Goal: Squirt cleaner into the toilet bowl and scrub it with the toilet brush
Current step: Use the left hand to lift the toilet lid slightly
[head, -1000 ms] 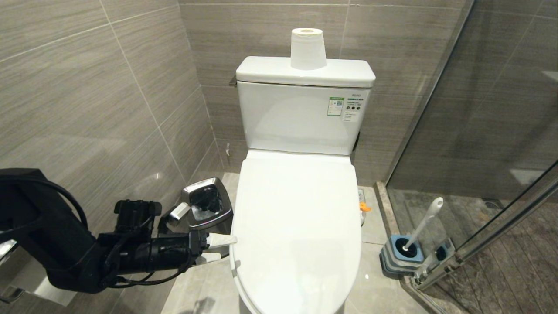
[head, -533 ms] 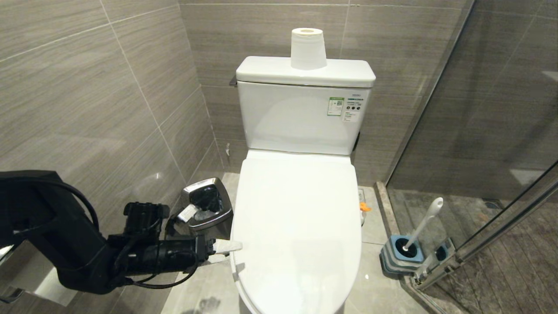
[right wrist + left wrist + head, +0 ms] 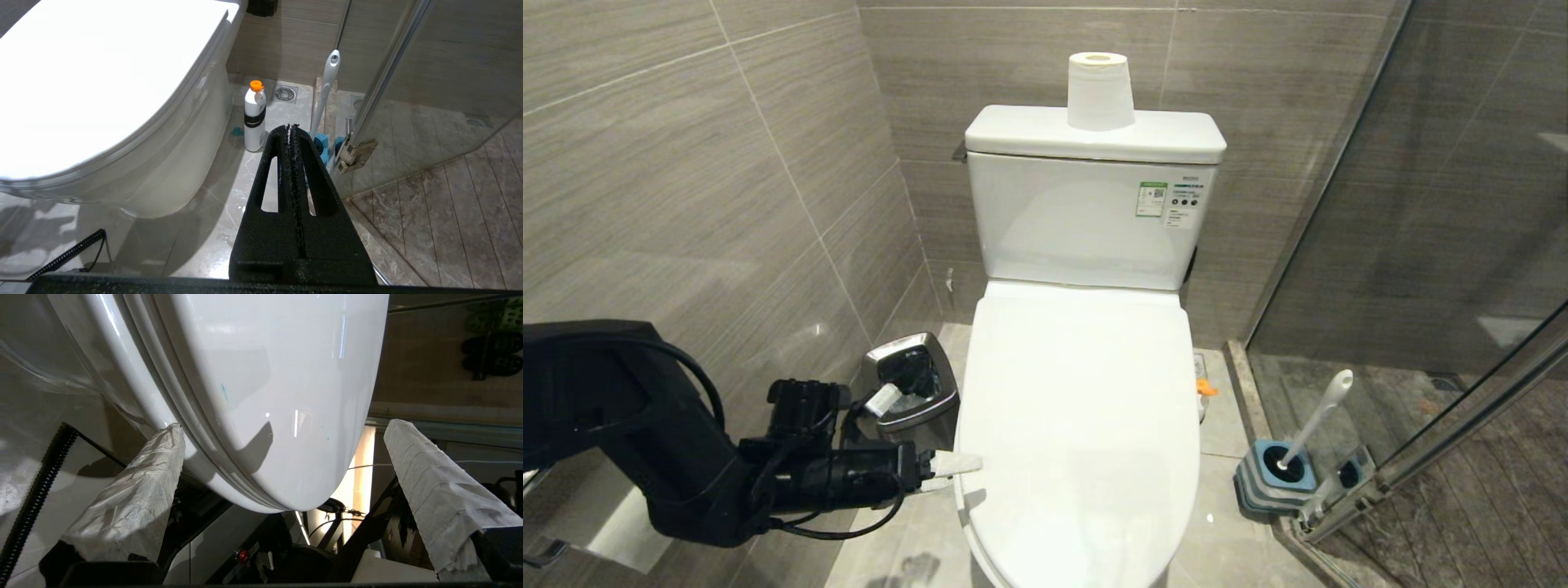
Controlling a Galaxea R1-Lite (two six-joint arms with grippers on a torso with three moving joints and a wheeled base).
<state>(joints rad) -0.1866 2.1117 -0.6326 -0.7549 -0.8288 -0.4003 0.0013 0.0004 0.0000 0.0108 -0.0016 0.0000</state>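
Sitting shut under its lid (image 3: 1086,425), the toilet bowl (image 3: 179,163) is not yet reachable for cleaner or brush, so the lid looks to be the first obstacle. That seems to be why the left gripper (image 3: 949,474) is coming in level at the lid's left front edge: its paper-wrapped fingers (image 3: 135,498) are standing wide apart, one tip lying at the seam beneath the lid and the other held over the top of the lid at its left edge, holding nothing. Judging from that placing, it is lining up to catch the lip and lift; whether the tip is truly touching the seam I cannot tell.

No pool of cleaner is showing anywhere, only a faint teal streak (image 3: 223,392) on the lid in the left wrist view and a teal spot on the floor beside the toilet. A white bottle with an orange cap (image 3: 255,118) is standing on the floor just beside the bowl's right flank. The toilet brush (image 3: 1319,416) is leaning in its blue holder (image 3: 1274,474) on the floor near the glass shower door (image 3: 1462,245), well apart from the working arm.

The right gripper (image 3: 291,128) is hanging parked, fingers pressed together and empty, pointing toward that bottle and brush. A steel bin (image 3: 911,384) is crowding the left arm between wall and toilet, and a paper roll (image 3: 1100,90) is standing on the tank (image 3: 1086,220), where a raised lid might come to rest.
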